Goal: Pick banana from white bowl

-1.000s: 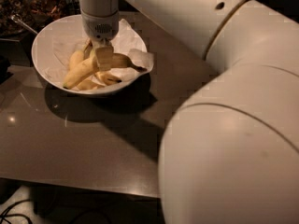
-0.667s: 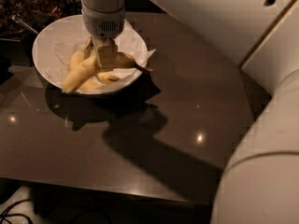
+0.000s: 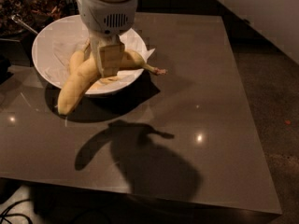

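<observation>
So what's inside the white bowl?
Crinkled white paper lines the white bowl, and a second banana peeks out. The gripper, jaws shut on the long banana, hangs over the middle, hiding whatever lies beneath.

This looks like an indoor robot test space, a lab or office corner rather than a home kitchen, though the kind of room is not certain. A glossy dark brown table (image 3: 210,101) reflects small points of light and stands on a speckled hard floor (image 3: 275,101). The robot's own pale arm (image 3: 261,8) shows at the far right and loose cables (image 3: 11,211) lie at the near left. The gripper (image 3: 110,62) hangs over the white bowl (image 3: 46,45) at the far left, clamped on the banana (image 3: 77,85).
</observation>
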`<action>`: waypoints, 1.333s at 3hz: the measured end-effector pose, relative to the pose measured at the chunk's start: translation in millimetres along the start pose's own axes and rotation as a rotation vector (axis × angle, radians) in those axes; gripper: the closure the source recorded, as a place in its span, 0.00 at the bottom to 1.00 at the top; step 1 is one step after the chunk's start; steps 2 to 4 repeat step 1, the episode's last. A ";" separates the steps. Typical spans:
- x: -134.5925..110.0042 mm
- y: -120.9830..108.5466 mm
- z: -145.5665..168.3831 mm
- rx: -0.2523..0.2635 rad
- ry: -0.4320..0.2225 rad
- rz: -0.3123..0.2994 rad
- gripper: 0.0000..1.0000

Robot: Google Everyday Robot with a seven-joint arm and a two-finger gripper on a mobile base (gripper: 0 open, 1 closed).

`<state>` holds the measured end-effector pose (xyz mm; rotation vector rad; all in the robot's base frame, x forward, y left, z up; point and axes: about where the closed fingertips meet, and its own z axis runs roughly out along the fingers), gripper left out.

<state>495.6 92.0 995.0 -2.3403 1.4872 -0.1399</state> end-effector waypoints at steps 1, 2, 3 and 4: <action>-0.2 1.2 -0.6 0.001 0.000 0.000 1.00; -0.2 1.2 -0.6 0.001 0.000 0.000 1.00; -0.2 1.2 -0.6 0.001 0.000 0.000 1.00; -0.2 1.2 -0.6 0.001 0.000 0.000 1.00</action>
